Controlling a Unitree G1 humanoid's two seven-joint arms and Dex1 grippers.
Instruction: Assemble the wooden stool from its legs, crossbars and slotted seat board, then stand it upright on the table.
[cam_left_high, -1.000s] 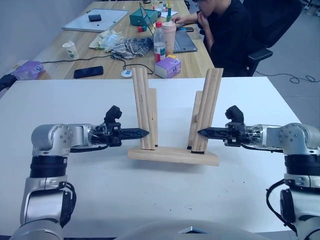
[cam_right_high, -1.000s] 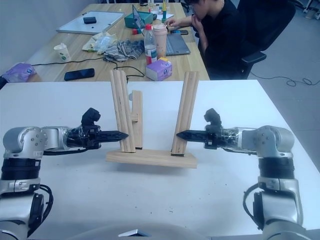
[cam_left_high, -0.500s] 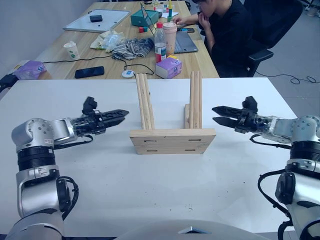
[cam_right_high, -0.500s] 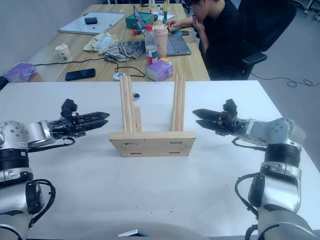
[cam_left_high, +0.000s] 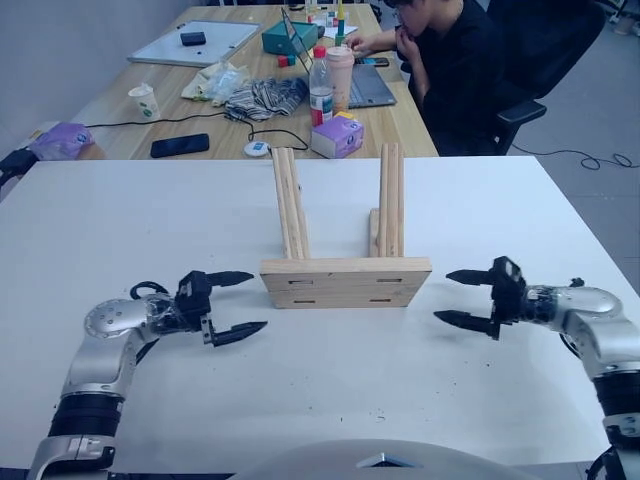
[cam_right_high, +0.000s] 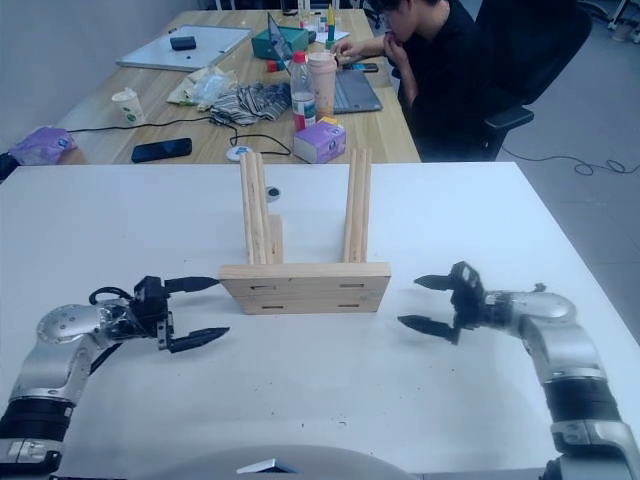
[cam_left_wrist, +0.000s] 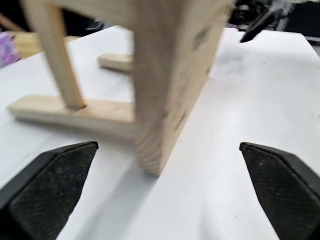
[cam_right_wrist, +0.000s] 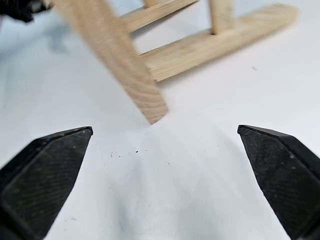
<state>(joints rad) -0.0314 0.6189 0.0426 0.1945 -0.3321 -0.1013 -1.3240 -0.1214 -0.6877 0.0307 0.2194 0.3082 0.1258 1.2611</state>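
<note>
The assembled wooden stool (cam_left_high: 345, 282) lies on its side in the middle of the white table (cam_left_high: 330, 400). Its slotted seat board (cam_right_high: 304, 288) stands on edge facing me, and the legs (cam_left_high: 290, 205) stretch away along the tabletop. My left gripper (cam_left_high: 245, 300) is open, low over the table just left of the seat board, apart from it. My right gripper (cam_left_high: 445, 296) is open just right of the board, also apart. The left wrist view has the board's end (cam_left_wrist: 170, 75) between black fingers (cam_left_wrist: 50, 175). The right wrist view has the board's corner (cam_right_wrist: 120, 65) between fingers (cam_right_wrist: 45, 175).
Behind the white table stands a wooden table (cam_left_high: 150, 125) with a bottle (cam_left_high: 319, 92), a cup (cam_left_high: 143, 100), a phone (cam_left_high: 179, 145), a purple box (cam_left_high: 336, 135) and a laptop. A person sits there, touching nothing of mine. Bare tabletop lies in front and on both sides.
The stool went from standing upside down, with both grippers at its legs, to lying on its side. Both grippers opened, drew back and dropped low beside the seat board.
</note>
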